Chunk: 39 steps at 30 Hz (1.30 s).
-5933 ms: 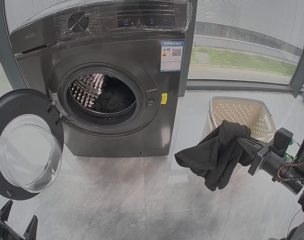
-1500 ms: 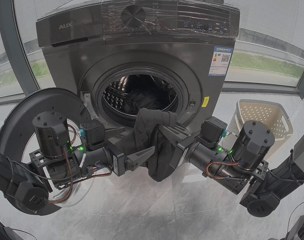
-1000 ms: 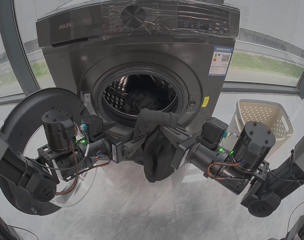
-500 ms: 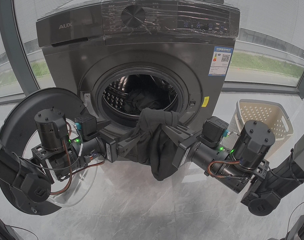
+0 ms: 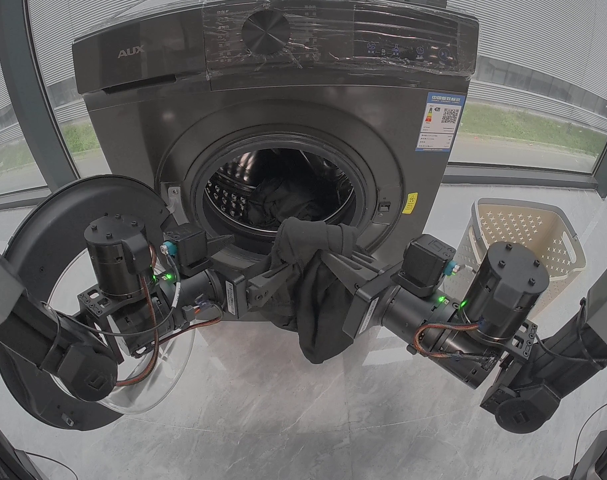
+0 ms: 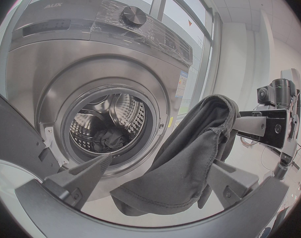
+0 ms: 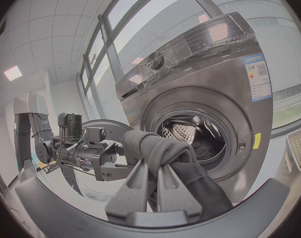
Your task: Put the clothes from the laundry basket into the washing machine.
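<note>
The dark garment (image 5: 313, 288) covers the tips of the right tool (image 5: 327, 255), so in the head view its grip is hard to read. The right wrist view shows that tool (image 7: 153, 169) pinched narrow on a bunched fold of the cloth (image 7: 163, 149). The left tool (image 6: 160, 162) stands wide, with the garment (image 6: 186, 162) hanging between its fingers and closer to one of them. I cannot tell whether it touches.

The garment is soft, matte knit with a stitched hem, draped in loose folds below the right tool. Just beyond both tools is the round mouth of the grey metal washing machine (image 5: 283, 108). Its dimpled steel drum (image 6: 124, 109) holds a dark heap (image 5: 283, 198) too shadowed to make out. The domed glass door (image 5: 43, 235) behind the left tool is partly hidden by that arm. The perforated beige laundry basket (image 5: 537, 235) stands behind the right arm, which hides part of it.

Half a second ago the left tool (image 5: 263, 258) was farther from the cloth.
</note>
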Available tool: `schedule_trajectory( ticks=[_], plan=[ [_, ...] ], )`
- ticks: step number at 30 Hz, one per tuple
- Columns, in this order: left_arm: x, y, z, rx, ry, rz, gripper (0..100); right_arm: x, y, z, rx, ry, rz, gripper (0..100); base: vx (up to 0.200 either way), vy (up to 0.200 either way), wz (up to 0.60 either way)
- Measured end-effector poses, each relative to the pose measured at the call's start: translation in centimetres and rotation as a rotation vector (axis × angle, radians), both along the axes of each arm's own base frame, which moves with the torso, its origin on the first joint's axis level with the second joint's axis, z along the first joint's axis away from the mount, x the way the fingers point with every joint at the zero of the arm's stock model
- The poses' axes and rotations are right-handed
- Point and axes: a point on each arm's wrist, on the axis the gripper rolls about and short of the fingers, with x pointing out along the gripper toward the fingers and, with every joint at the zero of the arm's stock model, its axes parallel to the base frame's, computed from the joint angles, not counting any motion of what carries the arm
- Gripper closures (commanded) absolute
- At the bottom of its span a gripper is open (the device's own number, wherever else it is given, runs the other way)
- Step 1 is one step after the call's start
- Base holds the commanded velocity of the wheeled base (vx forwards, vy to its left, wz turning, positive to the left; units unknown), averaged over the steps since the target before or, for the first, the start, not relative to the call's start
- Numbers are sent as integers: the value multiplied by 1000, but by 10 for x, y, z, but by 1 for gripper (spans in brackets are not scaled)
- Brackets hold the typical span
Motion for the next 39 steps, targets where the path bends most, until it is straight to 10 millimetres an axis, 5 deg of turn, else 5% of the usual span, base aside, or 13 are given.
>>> schedule_trajectory(
  ticks=[2, 3, 28, 29, 39],
  plan=[
    [0, 0, -1, 3, -2, -2, 0, 0, 0, 0, -1, 1, 0, 100, 0, 0, 0],
    [0, -1, -1, 5, -3, -3, 100, 0, 0, 0, -1, 1, 0, 100, 0, 0, 0],
    [-28, -1, 13, -71, -119, -102, 100, 9, 2, -14, -20, 17, -14, 100, 0, 0, 0],
    [-29, 0, 13, -75, -124, -102, 100, 10, 1, -15, -22, 19, -15, 0, 0, 0, 0],
    [-31, 1, 19, -95, -157, -105, 100, 10, 0, -25, -47, 44, -21, 0, 0, 0, 0]
  ],
)
